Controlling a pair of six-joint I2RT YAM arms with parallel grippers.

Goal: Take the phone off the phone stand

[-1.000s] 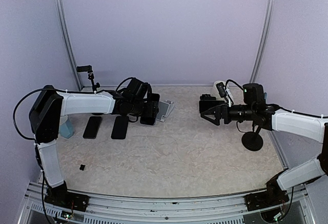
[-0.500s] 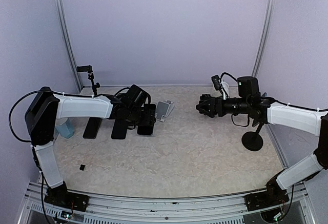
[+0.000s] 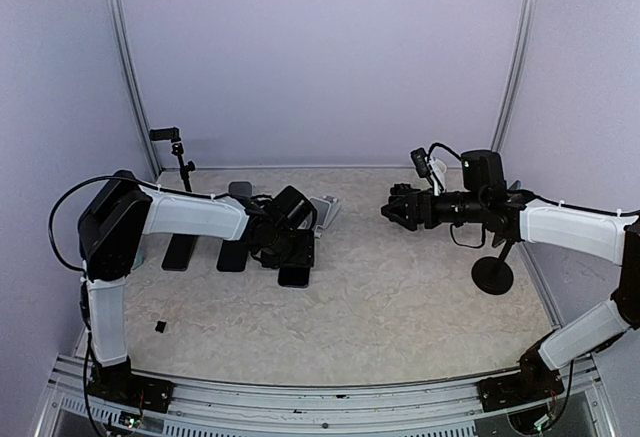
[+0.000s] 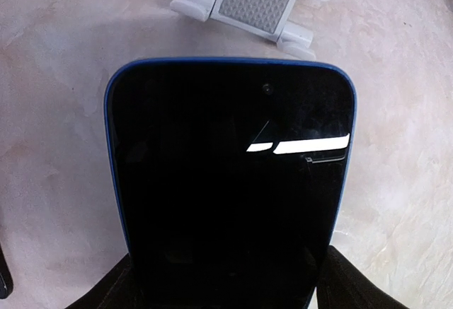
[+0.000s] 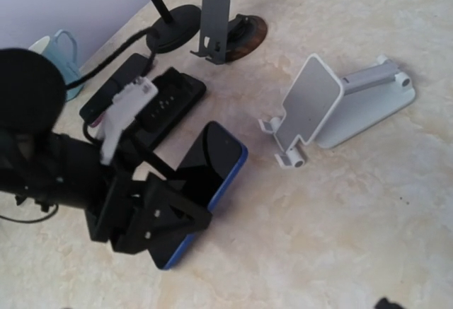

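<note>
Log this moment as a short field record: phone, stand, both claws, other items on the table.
phone: blue-cased phone, screen up, gripped at its near end, off the stand
stand: white phone stand, empty, just beyond the phone's far end
left arm: left claw shut on the phone
right arm: right claw above the table, holding nothing; open or shut unclear
other items: two dark phones lying flat at left; small grey stand; black round-base stand at right
task status: phone out of the stand, not yet released
</note>
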